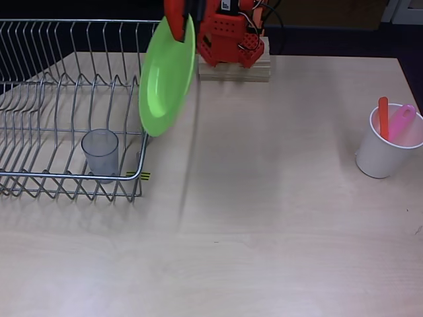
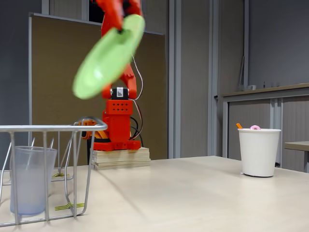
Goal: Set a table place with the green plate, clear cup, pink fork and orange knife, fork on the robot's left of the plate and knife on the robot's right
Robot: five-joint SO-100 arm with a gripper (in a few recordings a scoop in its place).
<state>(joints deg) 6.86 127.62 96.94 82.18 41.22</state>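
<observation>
So over on the left of the overhead view there's a wire dish rack (image 1: 59,105) sitting on the bench (image 1: 264,231), and the clear cup (image 1: 100,152) is standing upright inside it, near the front right corner of the rack; the fixed view shows the same cup (image 2: 30,180) behind the rack's bars (image 2: 48,130), still on its base. Just right of that, the green plate (image 1: 166,78) is up in the air, tilted on edge over the rack's right side, not touching the bench at all. In the fixed view the plate (image 2: 108,58) is well above the rack, slanted and a bit blurry. The robot (image 1: 228,33) has it by the top rim, so the fingers (image 1: 178,26) are pinching the green plate, seen in the fixed view at the very top (image 2: 118,21). The arm sits on its pale wooden block (image 2: 120,158) at the back of the bench. Way over on the right, well apart from everything else, a white cup (image 1: 386,146) stands upright with the orange knife (image 1: 383,119) and the pink fork (image 1: 401,121) poking out of it side by side, knife on the left; in the fixed view only their tips peek over the white cup's (image 2: 259,152) rim.
</observation>
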